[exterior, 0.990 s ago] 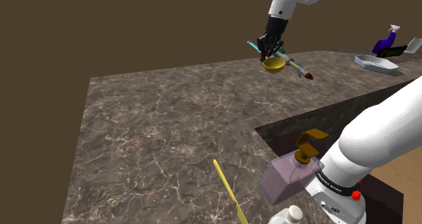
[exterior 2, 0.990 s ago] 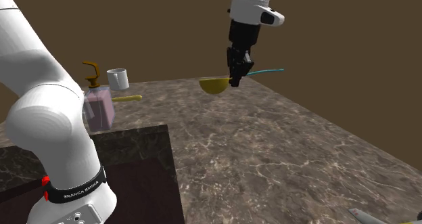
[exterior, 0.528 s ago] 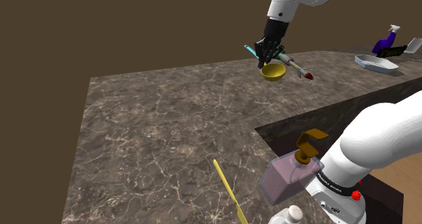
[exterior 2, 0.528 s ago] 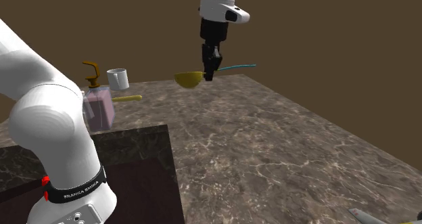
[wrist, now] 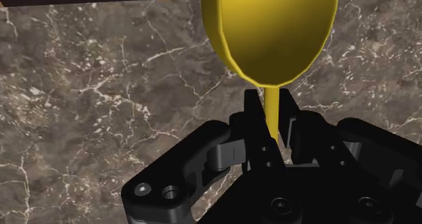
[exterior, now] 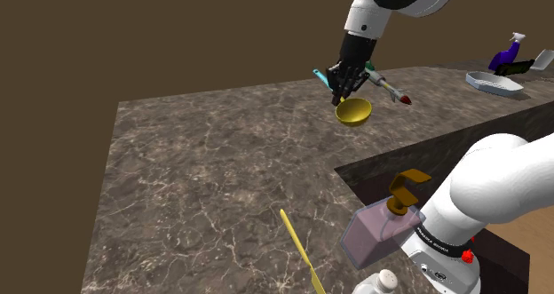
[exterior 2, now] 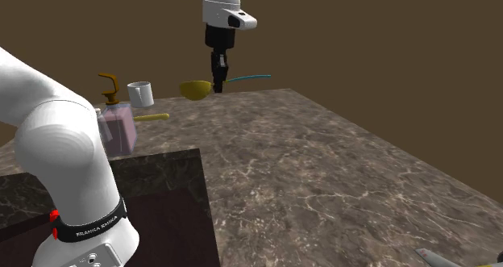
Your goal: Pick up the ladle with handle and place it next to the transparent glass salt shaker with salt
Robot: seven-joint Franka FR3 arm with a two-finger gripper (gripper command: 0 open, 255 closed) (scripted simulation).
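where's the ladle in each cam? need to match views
Shoulder view: ladle upper right of centre, under the gripper, above the counter.
Second exterior view: upper left of centre, bowl left of the gripper, teal handle end right of it.
Wrist view: yellow bowl just beyond the gripper, handle clasped in it.
Shared landmark: the gripper shut on the handle.

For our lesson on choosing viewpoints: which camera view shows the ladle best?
The wrist view: the ladle is close, its yellow bowl large, its stem clasped by the gripper. The shoulder view shows the bowl small under the gripper. The second exterior view shows bowl and teal handle either side of it.
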